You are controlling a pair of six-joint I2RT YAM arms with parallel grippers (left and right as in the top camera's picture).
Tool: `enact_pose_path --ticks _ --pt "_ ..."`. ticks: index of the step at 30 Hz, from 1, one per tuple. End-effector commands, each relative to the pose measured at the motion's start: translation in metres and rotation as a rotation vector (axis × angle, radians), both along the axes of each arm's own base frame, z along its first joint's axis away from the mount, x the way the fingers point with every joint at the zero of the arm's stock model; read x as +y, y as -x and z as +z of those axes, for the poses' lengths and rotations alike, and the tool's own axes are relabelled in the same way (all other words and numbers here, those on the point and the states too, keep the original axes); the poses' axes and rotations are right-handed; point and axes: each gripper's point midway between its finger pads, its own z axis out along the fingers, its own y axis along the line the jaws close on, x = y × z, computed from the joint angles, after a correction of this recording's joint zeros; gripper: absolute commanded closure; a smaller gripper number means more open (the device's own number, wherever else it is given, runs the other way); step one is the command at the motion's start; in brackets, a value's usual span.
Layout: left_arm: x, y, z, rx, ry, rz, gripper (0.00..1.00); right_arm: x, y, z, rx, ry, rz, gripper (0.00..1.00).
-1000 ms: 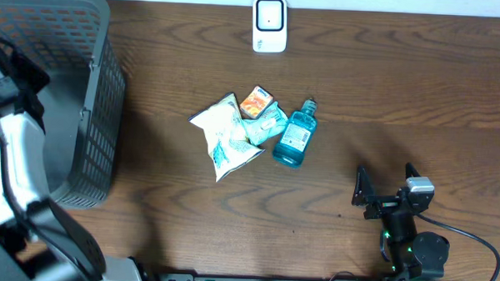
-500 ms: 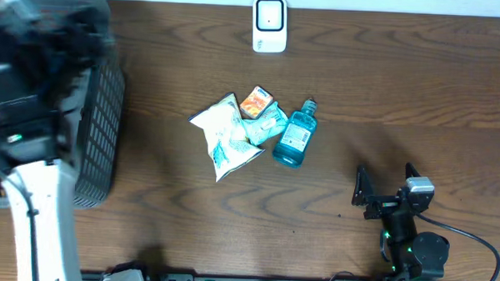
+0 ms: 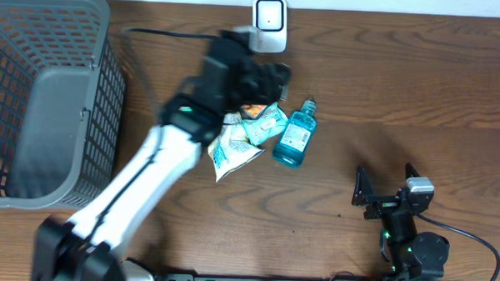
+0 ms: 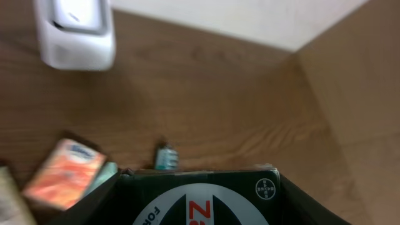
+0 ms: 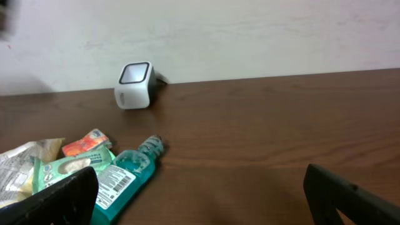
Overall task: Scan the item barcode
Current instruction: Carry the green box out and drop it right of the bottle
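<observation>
**Box on its way from the basket, code face yet to be found**

The left pincer (image 4: 199, 214) is pinching a black box (image 4: 250, 187) between its fingers, held in the air above the desk (image 3: 418, 96) and just short of the white scanner (image 3: 269, 24). In the overhead view the arm is too blurred to show the grip, but the left wrist view shows the box filling the gap. The right pincer (image 3: 386, 185) sits spread wide and holds nothing, well apart from the action near the desk's front edge.

I judge the step in hand to be carrying the item from the basket to the loose goods on the desk — the pick is done and the scan is not. The face turned toward the wrist camera carries a red letter and a round logo, with no barcode visible on it. Which side bears the code cannot be told. The next move calls for setting the box down on the desk by the loose goods and letting go.

The one container is the grey mesh basket (image 3: 110, 94) at the left of the desk, and nothing is visible inside it. The other goods lie loose in a cluster mid-desk — a white snack bag (image 3: 233, 148), an orange pack (image 5: 87, 142), a green pack (image 3: 267, 120) and a blue bottle (image 3: 293, 138) on its side.
</observation>
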Motion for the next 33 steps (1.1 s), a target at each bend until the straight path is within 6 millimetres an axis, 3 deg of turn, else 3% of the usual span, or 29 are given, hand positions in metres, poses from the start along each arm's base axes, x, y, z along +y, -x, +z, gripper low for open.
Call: enact_pose_path --ticks 1,5,8,12,15,25,27,30,33 --pt "-0.051 0.002 -0.049 -0.004 -0.075 -0.058 0.42 0.002 0.0 -0.002 0.007 -0.01 0.008 0.01" --pt "-0.122 0.022 -0.097 -0.021 -0.064 -0.184 0.42 0.002 0.0 -0.002 0.007 -0.01 0.008 0.01" --pt "-0.151 0.039 -0.127 -0.014 -0.072 -0.244 0.42 0.002 0.0 -0.002 0.007 -0.01 0.008 0.01" --pt "-0.168 0.058 -0.161 -0.003 -0.129 -0.314 0.42 0.002 0.0 -0.002 0.007 -0.01 0.008 0.01" --pt "-0.168 0.066 -0.181 -0.062 -0.232 -0.403 0.42 0.002 0.0 -0.002 0.007 -0.01 0.008 0.01" --pt "-0.149 0.081 -0.208 -0.202 -0.515 -0.655 0.42 0.002 0.0 -0.002 0.007 -0.01 0.008 0.01" --pt "-0.141 0.079 -0.213 -0.226 -0.582 -0.675 0.25 0.002 0.0 -0.002 0.007 -0.01 0.008 0.01" --pt "-0.139 0.072 -0.203 -0.252 -0.6 -0.638 0.11 0.002 0.0 -0.002 0.007 -0.01 0.008 0.01" --pt "-0.137 0.065 -0.182 -0.293 -0.605 -0.596 0.05 0.002 0.0 -0.002 0.007 -0.01 0.008 0.01"
